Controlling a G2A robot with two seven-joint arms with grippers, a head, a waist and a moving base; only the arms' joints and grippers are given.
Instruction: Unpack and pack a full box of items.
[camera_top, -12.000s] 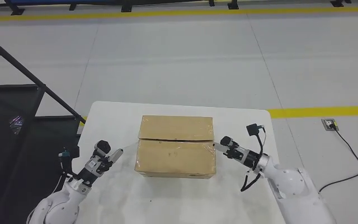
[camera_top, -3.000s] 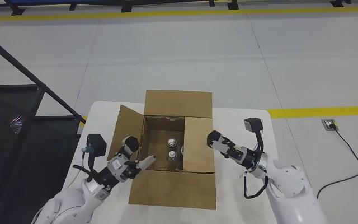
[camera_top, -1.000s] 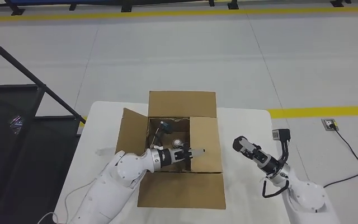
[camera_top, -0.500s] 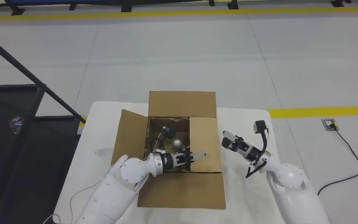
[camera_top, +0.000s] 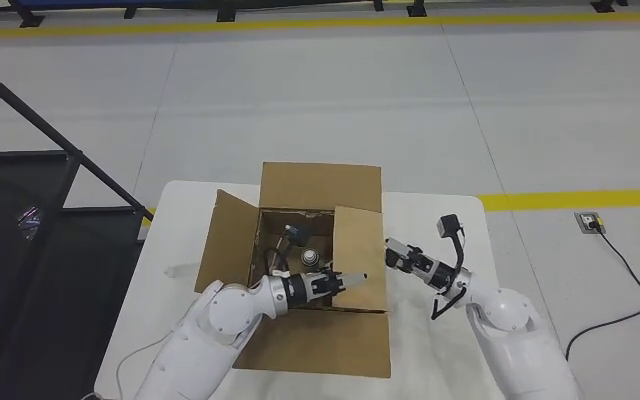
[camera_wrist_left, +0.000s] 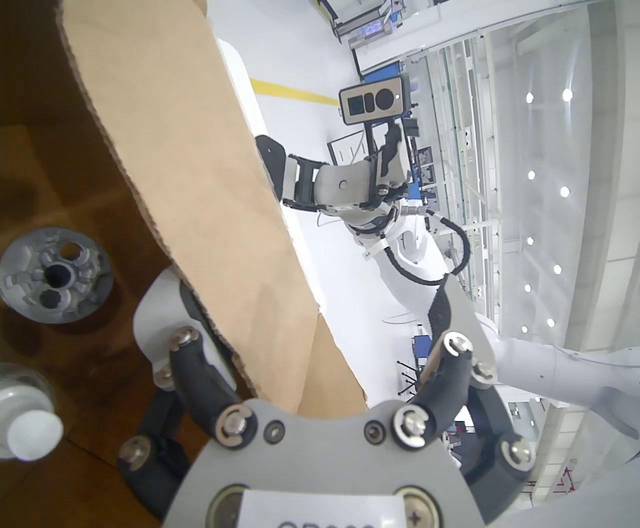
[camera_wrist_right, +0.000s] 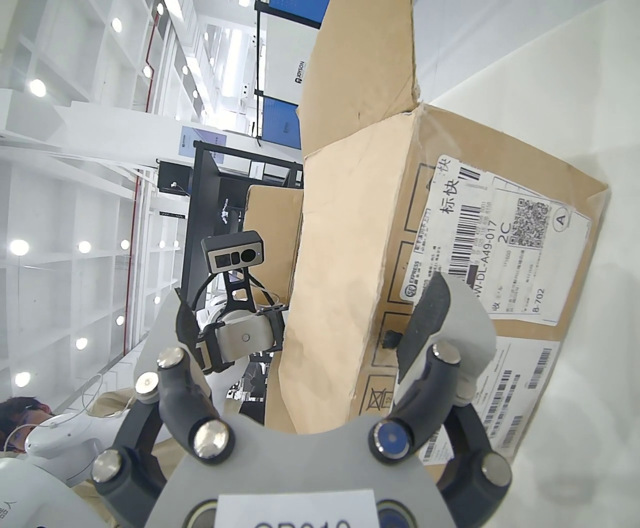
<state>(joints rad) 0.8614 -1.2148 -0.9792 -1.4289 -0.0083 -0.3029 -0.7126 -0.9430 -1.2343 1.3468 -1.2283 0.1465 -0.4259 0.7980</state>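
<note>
In the top view, the cardboard box sits in the middle of the table. Its near, far and left flaps are folded out, but the right flap stands up and leans over the opening. The left gripper is inside the box at that flap's near end. The right gripper is just outside the flap, on its right. A bottle stands inside, left of the flap. The step in hand looks like folding this last flap out so unpacking can begin.

In the left wrist view, the left gripper is spread wide and straddles the flap's edge, with one finger inside the box and one outside. Whether either finger presses the cardboard is unclear. A grey-capped bottle and a white-capped bottle stand close to the inner finger. The push should therefore go rightward, away from them, with the inner finger flat against the flap.

In the right wrist view, the right gripper is also wide, and the flap's near corner lies between its fingers. The labelled right wall is just beyond. It would do well to pinch the flap and draw it right and down, gently enough that the box does not slide.
</note>
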